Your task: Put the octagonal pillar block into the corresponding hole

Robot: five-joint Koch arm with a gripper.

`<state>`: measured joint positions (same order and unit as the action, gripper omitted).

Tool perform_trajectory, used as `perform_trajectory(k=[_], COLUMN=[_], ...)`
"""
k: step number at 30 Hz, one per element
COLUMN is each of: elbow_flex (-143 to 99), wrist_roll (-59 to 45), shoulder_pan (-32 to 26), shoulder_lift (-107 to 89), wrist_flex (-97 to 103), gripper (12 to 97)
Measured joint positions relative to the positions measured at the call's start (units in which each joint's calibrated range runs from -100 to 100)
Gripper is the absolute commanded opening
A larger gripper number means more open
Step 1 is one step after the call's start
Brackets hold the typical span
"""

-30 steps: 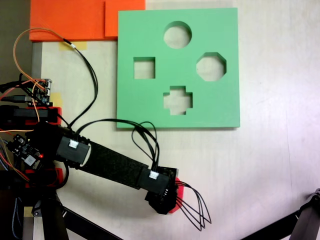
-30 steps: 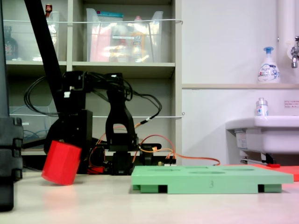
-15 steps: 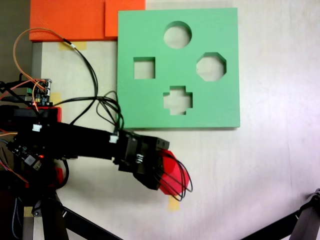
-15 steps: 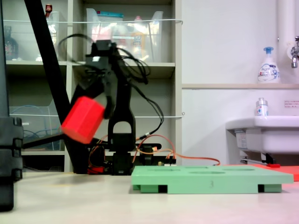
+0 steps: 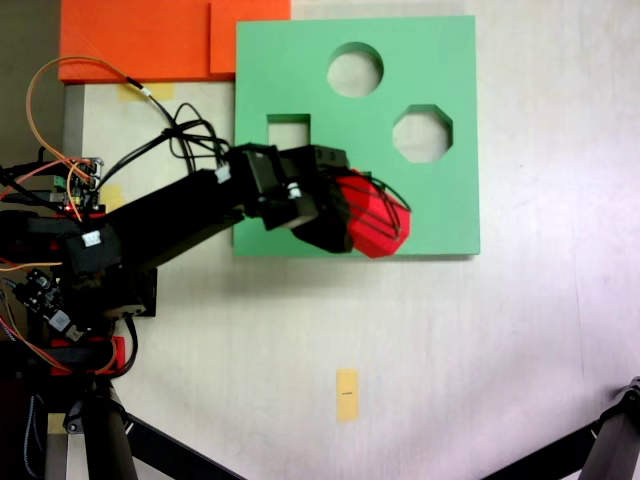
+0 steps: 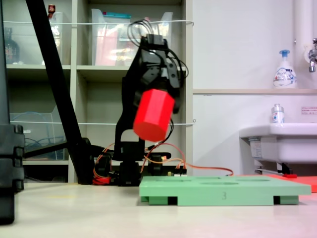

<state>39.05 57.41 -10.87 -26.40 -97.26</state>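
Observation:
The red octagonal pillar block (image 5: pixel 375 215) (image 6: pixel 153 115) hangs high in the air, tilted, with my black gripper (image 5: pixel 345 212) (image 6: pixel 159 89) shut on it. In the top-down fixed view it covers the lower middle of the green board (image 5: pixel 450 215), over the cross-shaped cutout. In the low side fixed view it floats well above the left end of the green board (image 6: pixel 223 191). The corresponding hole (image 5: pixel 422 133), eight-sided, lies open to the upper right of the block.
The board also has a round cutout (image 5: pixel 355 69) and a square cutout (image 5: pixel 290 128), partly covered by the arm. Orange foam sheets (image 5: pixel 150 38) lie at the top left. A yellow tape mark (image 5: pixel 346 394) sits on the table. Wires and the arm base (image 5: pixel 70 290) are at the left.
The arm has lifted the block off the table from the lower area, swung it up and toward the board. It now hangs over the board's lower middle. The tape mark is uncovered.

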Motion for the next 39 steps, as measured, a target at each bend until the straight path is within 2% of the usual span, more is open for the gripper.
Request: perform_trajectory(k=[4, 16, 28, 39], elbow_flex=[7.55, 7.45, 7.55, 17.64], wrist_roll=[2.78, 14.36, 15.24, 15.24], shoulder_pan=[-2.2, -5.42, -6.15, -7.28], shoulder_lift=[7.93, 18.47, 28.45, 41.31], wrist_flex=[-0.2, 0.29, 13.12, 15.27], gripper=[36.8, 37.0, 40.0, 41.3])
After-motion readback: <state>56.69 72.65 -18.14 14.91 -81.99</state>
